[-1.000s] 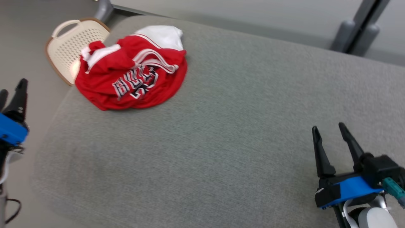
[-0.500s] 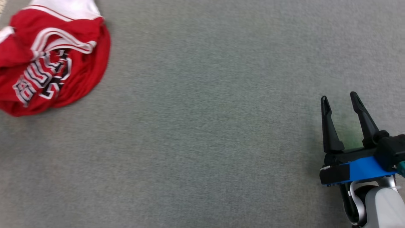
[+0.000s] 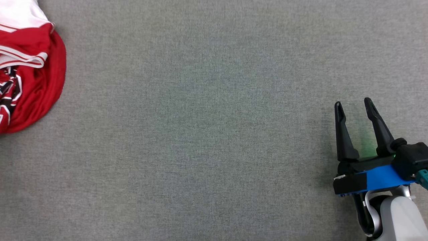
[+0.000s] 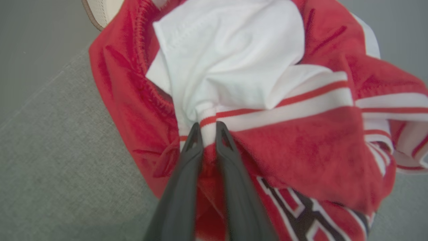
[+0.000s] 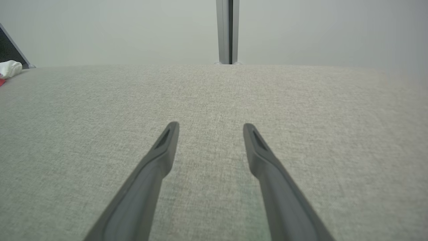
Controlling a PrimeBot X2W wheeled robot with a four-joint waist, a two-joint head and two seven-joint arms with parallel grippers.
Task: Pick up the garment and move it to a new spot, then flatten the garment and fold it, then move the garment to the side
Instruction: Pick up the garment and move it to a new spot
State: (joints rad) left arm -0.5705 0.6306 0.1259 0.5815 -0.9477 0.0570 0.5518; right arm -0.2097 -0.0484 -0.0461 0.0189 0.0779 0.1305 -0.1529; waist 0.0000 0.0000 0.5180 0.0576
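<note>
right gripper [image 3: 352,102]: is sitting at the lower right of the head view with its two dark fingers standing well apart and nothing between them. They are pointing across bare grey fabric, and whether the tips are touching it cannot be told.
blue mount [image 3: 384,177]: is carrying those fingers, with the pale forearm [image 3: 398,217] running off the bottom edge behind it.
left gripper [image 4: 208,125]: is pinching the garment. In the left wrist view its fingertips are drawn almost together, with a narrow fold of white-and-red striped trim caught between them.
garment [image 4: 301,147]: is lying crumpled in a heap at the left side of the cushion, close to its left edge. It is red cloth with a white panel bunching just beyond the pinch, striped bands running off to the right, and black-and-white lettering showing beside the fingers. In the head view it is showing at the left edge, well apart from the right gripper.
cushion [image 3: 207,134]: is spreading grey and woven under both grippers, bare between the garment and the right gripper.
basket [image 4: 100,10]: is peeking in, cream with a brown rim, at the top left corner of the left wrist view, beyond the garment and off the cushion's edge.
post [image 5: 227,31]: is standing upright past the cushion's far edge.
wall [image 5: 117,30]: is rising pale grey behind the post.
</note>
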